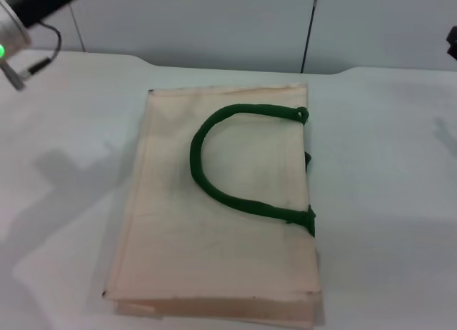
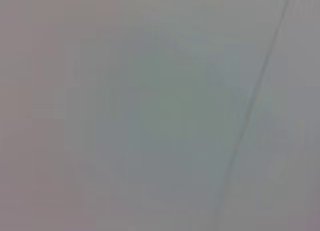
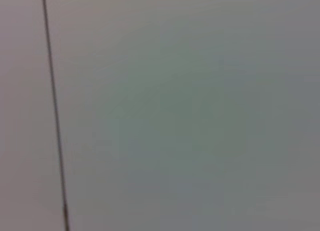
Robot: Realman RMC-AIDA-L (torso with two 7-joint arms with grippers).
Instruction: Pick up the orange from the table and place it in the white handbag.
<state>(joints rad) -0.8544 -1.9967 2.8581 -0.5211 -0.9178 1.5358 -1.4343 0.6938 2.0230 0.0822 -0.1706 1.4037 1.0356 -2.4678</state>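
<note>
Bag (image 1: 214, 230) lies flat on the table (image 1: 385, 201), near the middle of the head view, long side running away from the robot. Cream fabric, a few layers showing at the near edge. One green handle (image 1: 214, 176) is looped over the top face, both ends fixed at the bag's right edge; a bit of a second handle peeks out at that same edge between them.

Orange: not visible in any view, can't say where it is.

Left arm (image 1: 25, 16) sits raised at the far left corner of the head view, above the table's back edge, well apart from the bag. Silver cuff with a green light lit, dark cable hanging beside it. Its pincer is out of sight, so spread or pressed together can't be told.

Right arm (image 1: 452, 41) shows only as a dark sliver at the far right edge, well apart from the bag; pincer out of sight too, state can't be told.

Both wrist views show only a plain pale grey surface with one thin dark seam (image 2: 250, 101) (image 3: 54, 116) running across it, no fingers, no bag
</note>
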